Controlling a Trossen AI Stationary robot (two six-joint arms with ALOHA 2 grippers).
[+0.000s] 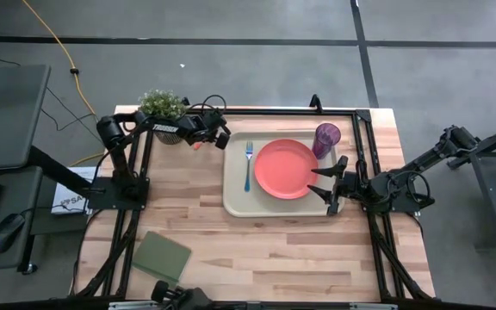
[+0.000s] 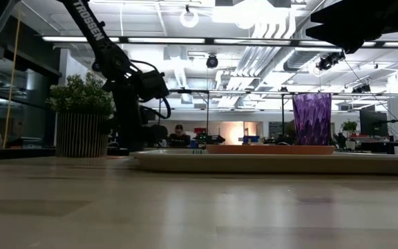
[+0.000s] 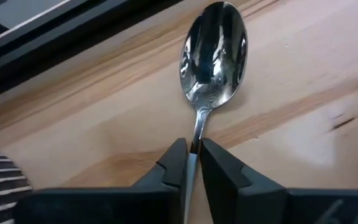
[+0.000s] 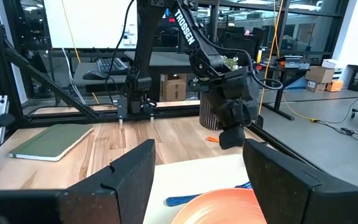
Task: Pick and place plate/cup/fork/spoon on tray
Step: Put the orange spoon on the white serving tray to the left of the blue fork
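I see the spoon, silver bowl polished and facing up, lying on the table beside the potted plant, off the tray. My left gripper is clamped on its neck. Plate, fork and cup sit on the tray. My right gripper hovers spread over the plate's edge.

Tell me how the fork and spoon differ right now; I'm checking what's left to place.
The fork lies on the tray beside the plate; the spoon lies on bare wood off the tray. The fork is untouched, while the left gripper is shut on the spoon's handle. The fork's handle is blue, the spoon's orange. Both lie flat.
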